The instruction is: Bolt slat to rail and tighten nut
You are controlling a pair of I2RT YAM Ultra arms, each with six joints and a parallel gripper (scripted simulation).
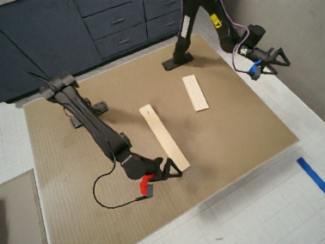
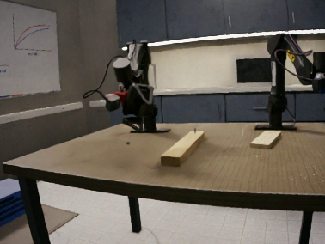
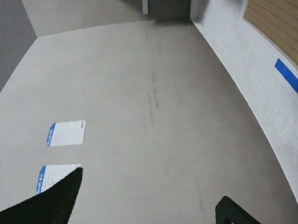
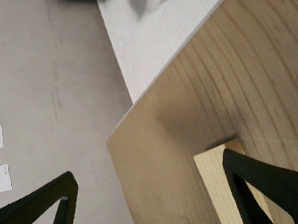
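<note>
The long wooden rail [image 1: 163,137] lies diagonally across the middle of the mat, with the small bolt [image 2: 194,129] standing up near its far end. The short slat [image 1: 195,93] lies flat on the mat, apart from the rail and nearer the far arm's base. A small dark speck [image 2: 128,143] on the mat in front of the right arm's base may be the nut. My right gripper [image 1: 174,167] is open and empty, with the rail's near end [image 4: 226,189] beside one finger. My left gripper [image 1: 279,57] is open and empty, held in the air beyond the table's edge, and its wrist view [image 3: 152,185] shows mostly floor and wall.
A red camera mount and a looping cable [image 1: 107,202] hang by the right arm. Blue tape [image 1: 310,173] marks the floor beside the table. Cabinets [image 1: 120,21] stand behind the mat.
</note>
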